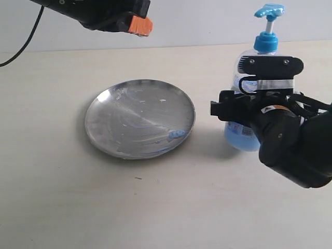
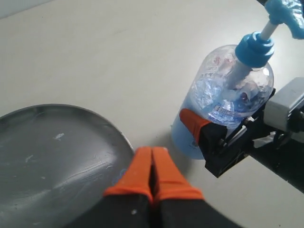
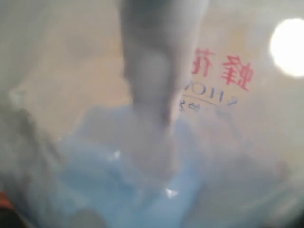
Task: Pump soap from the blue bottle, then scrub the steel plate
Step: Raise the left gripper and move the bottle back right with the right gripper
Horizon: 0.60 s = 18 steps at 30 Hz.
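— Exterior view, and the steel plate (image 1: pixel 104 124) lies flat on the pale table (image 1: pixel 155 207), left of the middle, its face streaked with whitish smears. See the soap (image 1: pixel 177 134)? A small pale-blue blob, just inside the rim on the side nearest the blue bottle (image 1: pixel 239 136).

— Got it. That bottle stands upright on the table to the plate's right, near it but not touching, pump head (image 1: pixel 269 10) up top. The right gripper (image 1: pixel 244 106) has it clasped around the middle, jaws wide to either side of the body.

— Left wrist view backs that up: one orange pad (image 2: pixel 192 124) lies flat against the bottle's (image 2: pixel 228 90) side. The far pad is hidden behind the plastic.

— Right wrist view is nothing but bottle (image 3: pixel 152 156), all blur, blue liquid low down and red print on the label.

— Now the left gripper (image 1: pixel 140 25). It hangs high at the top of the exterior view, off the table, beyond the plate's far edge.

— And pinched closed. Look at the left wrist view: the two orange fingertips (image 2: pixel 140 166) meet with nothing between them, the plate's (image 2: pixel 52 161) rim and the bottle both in sight past them.
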Tool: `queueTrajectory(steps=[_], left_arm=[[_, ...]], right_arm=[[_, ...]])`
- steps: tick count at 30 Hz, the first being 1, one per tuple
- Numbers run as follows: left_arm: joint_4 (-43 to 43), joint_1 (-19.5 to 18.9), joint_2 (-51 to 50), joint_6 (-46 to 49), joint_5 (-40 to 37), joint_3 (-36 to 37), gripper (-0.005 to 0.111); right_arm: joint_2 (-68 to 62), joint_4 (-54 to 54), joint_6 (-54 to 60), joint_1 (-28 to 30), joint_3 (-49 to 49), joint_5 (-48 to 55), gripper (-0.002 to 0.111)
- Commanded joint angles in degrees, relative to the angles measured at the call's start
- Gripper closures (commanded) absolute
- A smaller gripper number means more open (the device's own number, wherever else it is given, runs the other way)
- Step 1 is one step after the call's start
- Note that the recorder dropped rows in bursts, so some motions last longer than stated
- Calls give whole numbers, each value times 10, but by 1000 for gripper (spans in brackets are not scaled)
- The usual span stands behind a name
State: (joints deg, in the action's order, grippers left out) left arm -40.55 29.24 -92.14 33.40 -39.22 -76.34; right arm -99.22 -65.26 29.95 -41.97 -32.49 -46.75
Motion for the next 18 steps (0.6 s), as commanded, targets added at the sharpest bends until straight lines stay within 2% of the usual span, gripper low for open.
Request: queueTrajectory(steps=[1,11,18], left_arm=[[-2,-1,6,-11,23,-2,107],[-2,-1,6,-11,43,-2,107],[-2,-1,6,-11,50,-2,107]], right_arm=[[13,104,-78,30,18,-40,108],[13,170,-95,80,25,-41,108],[13,202,-95,86,25,-43,108]])
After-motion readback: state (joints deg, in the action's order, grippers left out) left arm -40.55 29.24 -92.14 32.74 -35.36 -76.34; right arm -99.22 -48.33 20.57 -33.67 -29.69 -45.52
